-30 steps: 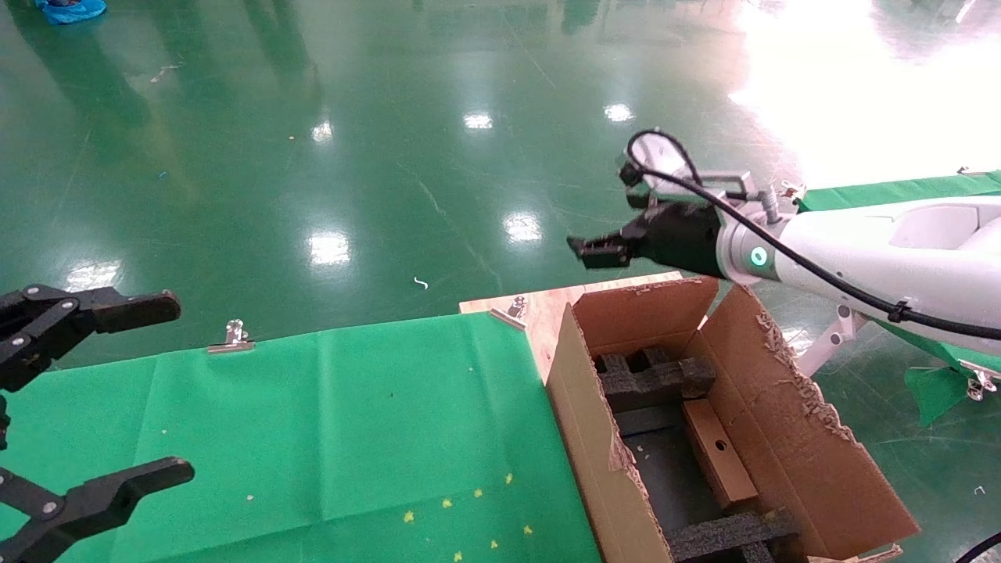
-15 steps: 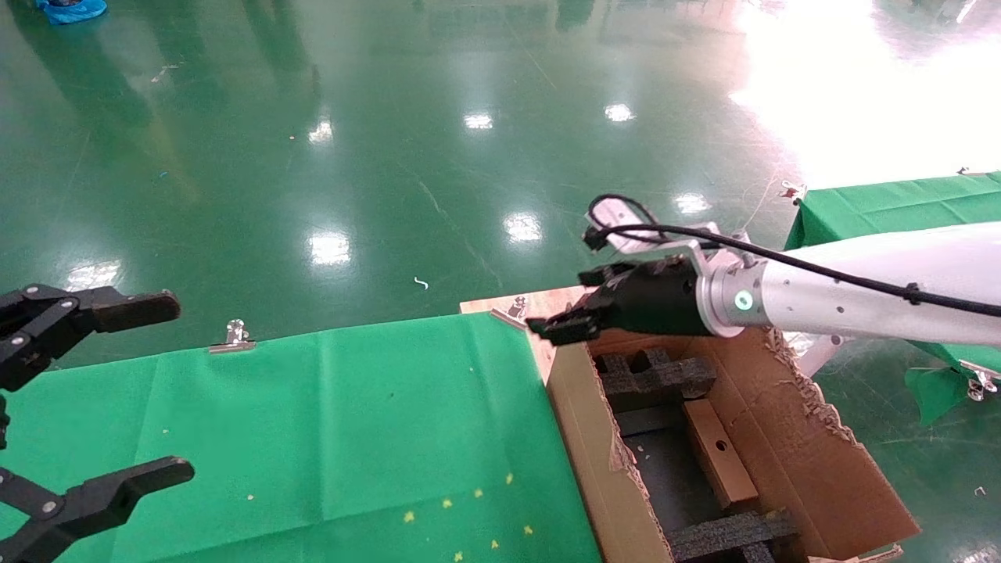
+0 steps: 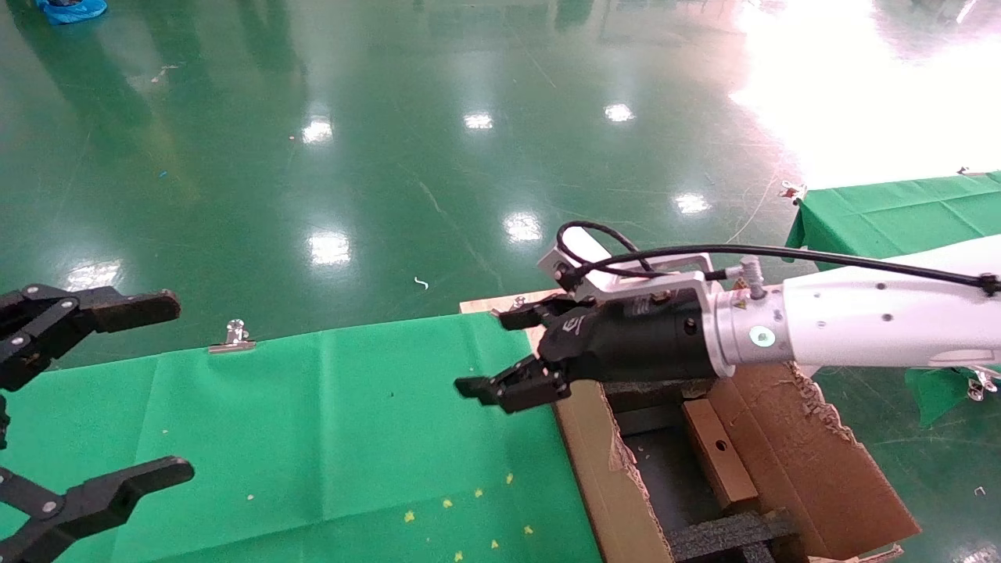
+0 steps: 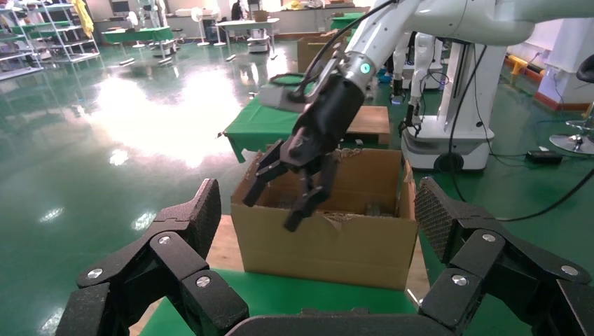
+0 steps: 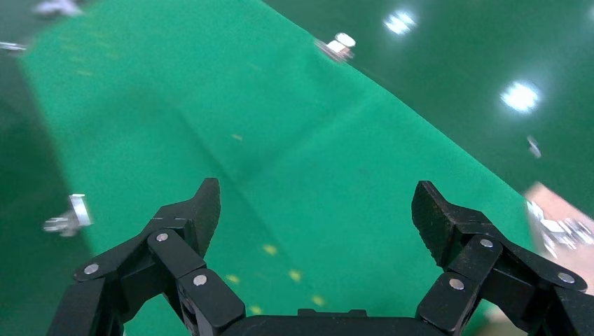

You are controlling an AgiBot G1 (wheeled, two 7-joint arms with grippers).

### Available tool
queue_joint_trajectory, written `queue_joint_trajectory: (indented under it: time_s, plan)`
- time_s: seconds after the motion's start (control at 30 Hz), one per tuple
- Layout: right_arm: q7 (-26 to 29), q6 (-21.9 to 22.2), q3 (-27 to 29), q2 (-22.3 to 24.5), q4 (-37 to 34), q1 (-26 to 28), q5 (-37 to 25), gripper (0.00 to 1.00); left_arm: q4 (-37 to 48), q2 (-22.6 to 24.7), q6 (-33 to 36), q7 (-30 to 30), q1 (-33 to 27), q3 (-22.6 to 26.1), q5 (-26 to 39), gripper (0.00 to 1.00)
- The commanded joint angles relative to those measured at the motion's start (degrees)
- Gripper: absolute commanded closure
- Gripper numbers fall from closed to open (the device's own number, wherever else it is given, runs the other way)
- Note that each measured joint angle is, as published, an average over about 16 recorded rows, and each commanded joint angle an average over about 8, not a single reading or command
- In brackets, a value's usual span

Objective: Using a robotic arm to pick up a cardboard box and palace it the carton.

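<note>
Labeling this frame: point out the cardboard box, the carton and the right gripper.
cardboard box (image 3: 718, 450): head view, top face beside the round hole.
carton (image 3: 606, 489): head view, left outer wall.
right gripper (image 3: 500, 353): head view, midway between the open fingertips.

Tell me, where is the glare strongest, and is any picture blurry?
Head view: the glossy green floor blows out to white at top right. Left wrist view: a pale sheen on the floor; the large brown corrugated carton looks sharp. Right wrist view: the green cloth and silver clips are smeared, as by motion.
</note>
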Motion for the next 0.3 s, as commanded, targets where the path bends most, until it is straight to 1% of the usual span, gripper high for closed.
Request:
queue_joint_trajectory:
  time_s: [0.03, 0.2, 0.3]
  plan:
    - [-3.15, -2.37, 3.17, -0.11, -0.16, -1.78, 2.56, 0.0, 0.0, 0.0, 0.0, 0.0, 0.0, 0.0, 0.0, 0.0]
    - [-11.12, -8.37, 11.2, -0.39, -0.55, -6.27, 9.03, 0.0, 0.0, 0.0, 0.0, 0.0, 0.0, 0.0, 0.0, 0.0]
    - [-13.51, -10.17, 13.61, -0.47, -0.67, -7.62, 10.97, 0.0, 0.0, 0.0, 0.0, 0.0, 0.0, 0.0, 0.0, 0.0]
